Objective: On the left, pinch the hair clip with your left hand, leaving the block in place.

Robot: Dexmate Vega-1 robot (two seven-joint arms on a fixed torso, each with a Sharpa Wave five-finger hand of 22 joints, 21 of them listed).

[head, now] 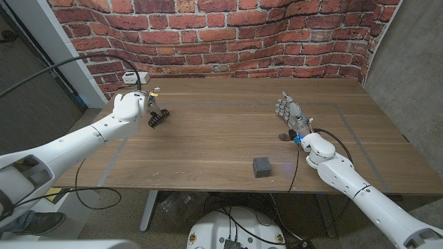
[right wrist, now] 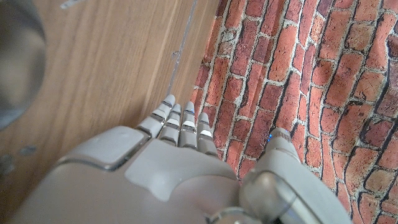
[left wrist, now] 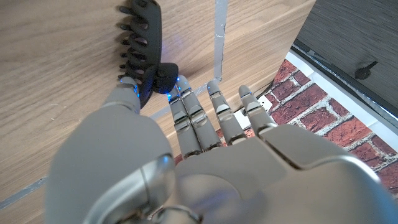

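A: So where's the hair clip (left wrist: 144, 59)?

B: Far left of the counter (head: 228, 131), black toothed plastic, its hinge end pinched between thumb and finger of my left robot hand (head: 131, 105).

A: Tips?

B: I'd squeeze the hinge end firmly; smooth plastic likely slips.

A: Block (head: 261, 167)?

B: Dark matte cube, well apart. Right robot hand (head: 289, 111) holds nothing, fingers extended.
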